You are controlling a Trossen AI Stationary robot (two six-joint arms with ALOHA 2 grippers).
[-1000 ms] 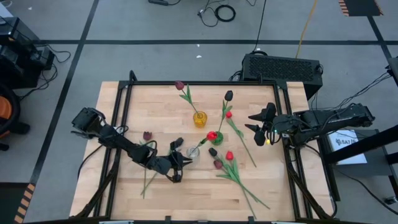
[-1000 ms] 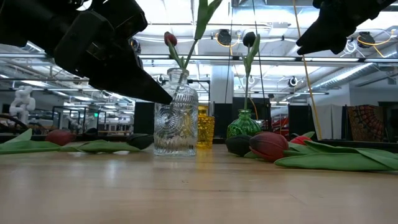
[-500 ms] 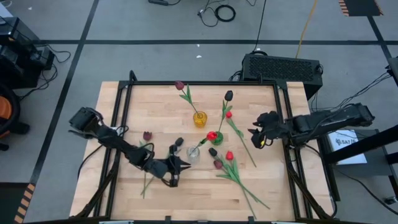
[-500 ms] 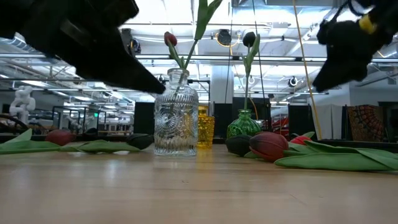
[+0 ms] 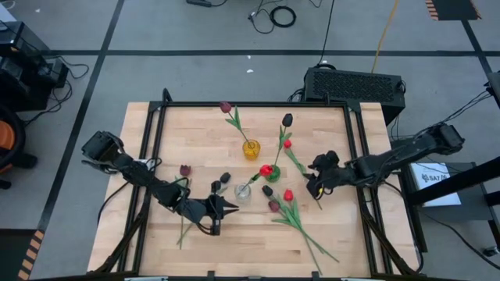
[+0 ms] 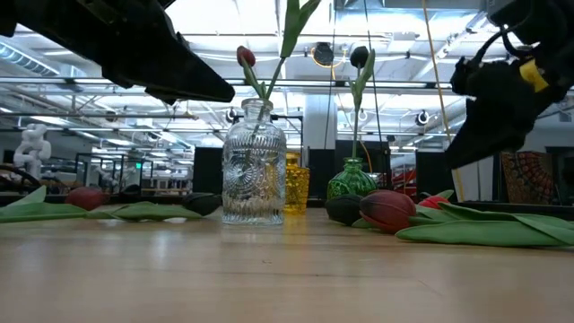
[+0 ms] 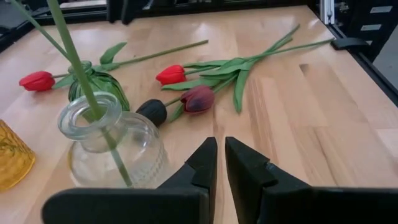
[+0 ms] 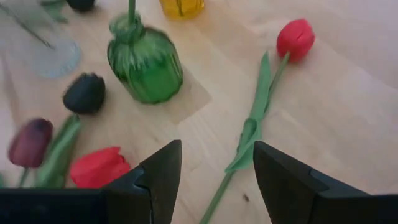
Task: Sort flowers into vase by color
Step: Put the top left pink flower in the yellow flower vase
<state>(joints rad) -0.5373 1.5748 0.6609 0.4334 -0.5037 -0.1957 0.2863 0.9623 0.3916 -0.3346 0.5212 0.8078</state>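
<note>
Flowers (image 5: 291, 204) lie partly loose on the wooden table (image 5: 328, 242), partly standing in vases. Three vases cluster mid-table: clear glass vase (image 5: 243, 192) nearest, green vase (image 5: 273, 173) just right of it, yellow vase (image 5: 250, 149) farther back. Clear vase holds one stem topped by a red head (image 6: 245, 56). Yellow vase holds a maroon-headed stem (image 5: 226, 107) leaning far-left. Green vase holds a near-black-headed stem (image 5: 287, 120).

Loose on the table right of the vases: a red tulip (image 8: 296, 38) with its long stem running toward the near right; then a tight group of a black head (image 7: 152, 112), a maroon head (image 7: 198, 98) and a red head (image 7: 170, 74), their stems fanning toward the near right edge. Left of the vases: a maroon tulip (image 5: 185, 169) lying flat, and another dark head (image 5: 225, 179) close by the clear vase.

Left gripper (image 5: 226, 206) hovers, just near-left of the clear vase, jaws nearly together, nothing between them in the left wrist view. Right gripper (image 8: 214, 163) hovers over the loose red tulip's stem, right of the green vase, jaws apart and empty.
</note>
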